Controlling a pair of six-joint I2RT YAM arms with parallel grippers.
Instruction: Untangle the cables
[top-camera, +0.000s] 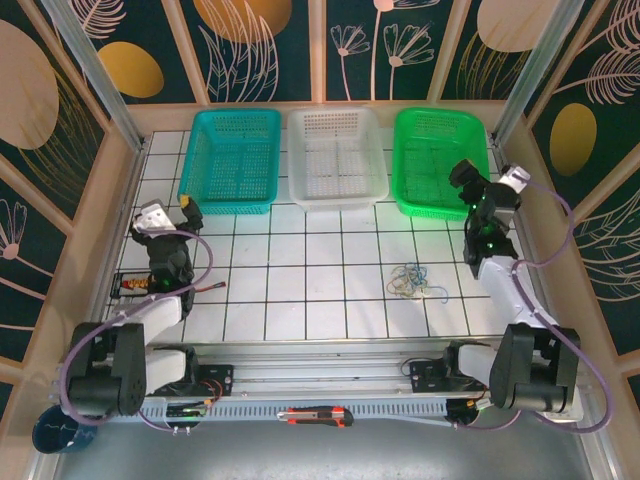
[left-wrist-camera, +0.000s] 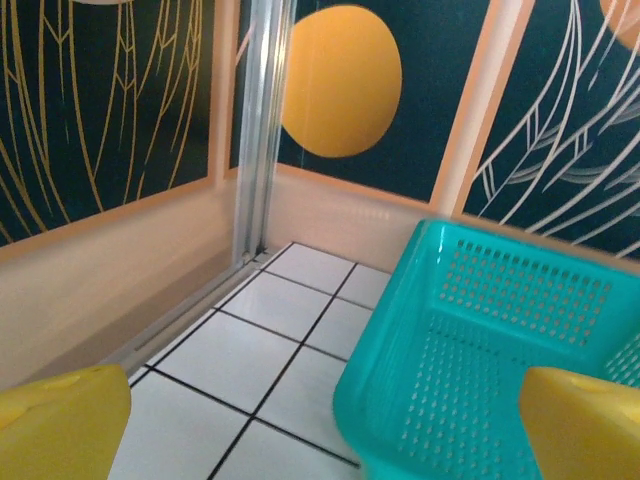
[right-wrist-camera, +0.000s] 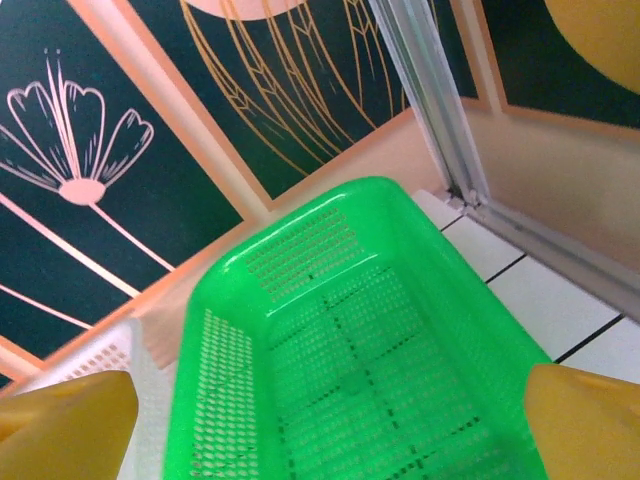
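Observation:
The cables (top-camera: 412, 282) lie in a small tangled heap of blue, whitish and dark loops on the tiled table, right of centre. My right gripper (top-camera: 462, 180) hangs open above the green basket's near right corner, well behind the heap. In the right wrist view its yellow fingers (right-wrist-camera: 60, 425) stand wide apart around the gripper's middle (right-wrist-camera: 325, 425), nothing between them. My left gripper (top-camera: 190, 212) is open at the far left beside the teal basket, far from the cables. The left wrist view has its gripper (left-wrist-camera: 325, 430) over bare tile, yellow fingers (left-wrist-camera: 585, 420) spread.
Three baskets line the back: teal (top-camera: 230, 207), white (top-camera: 337, 205) and green (top-camera: 428, 211). The teal basket (left-wrist-camera: 400, 380) sits close ahead of the left gripper, the green basket (right-wrist-camera: 300, 330) under the right one. A utility knife (top-camera: 315, 415) lies on the front rail.

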